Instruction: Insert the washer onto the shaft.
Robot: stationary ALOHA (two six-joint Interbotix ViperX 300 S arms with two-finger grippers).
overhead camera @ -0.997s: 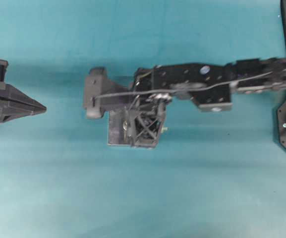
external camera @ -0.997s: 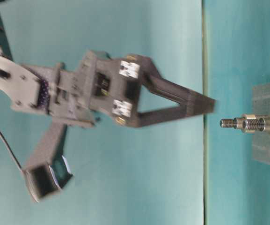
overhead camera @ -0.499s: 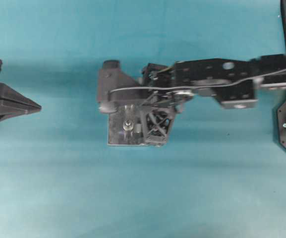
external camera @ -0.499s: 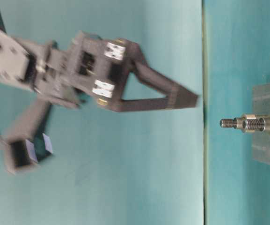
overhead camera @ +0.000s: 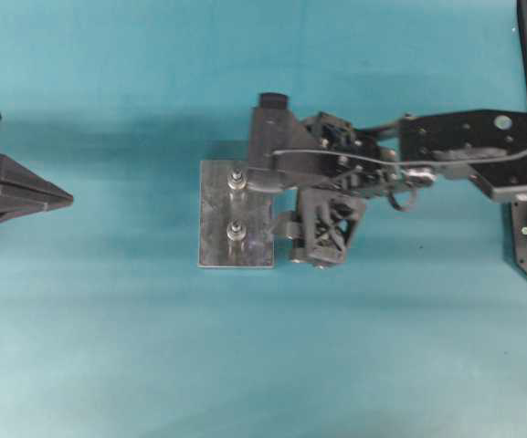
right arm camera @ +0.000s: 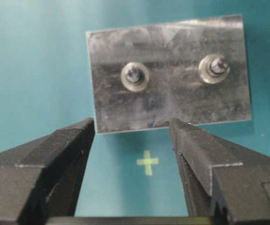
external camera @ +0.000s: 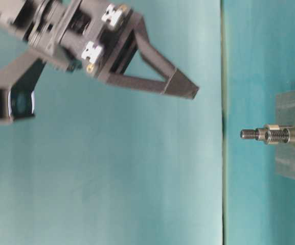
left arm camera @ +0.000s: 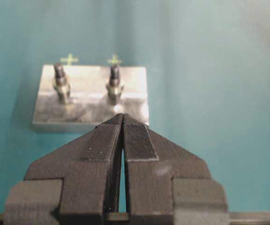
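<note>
Above the metal plate (right arm camera: 168, 72) the right gripper (right arm camera: 132, 140) has drawn back and risen with jaws wide and empty, both shafts (right arm camera: 135, 75) seemingly wearing a washer (right arm camera: 211, 69) already, the left gripper (left arm camera: 123, 136) closed.

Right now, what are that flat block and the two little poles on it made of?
The block looks like bare metal, maybe aluminium: silvery grey, dull shine, faint scuffs. The two shafts look like steel: darker grey and threaded at the tips, with brighter shiny collars at their bases.
</note>
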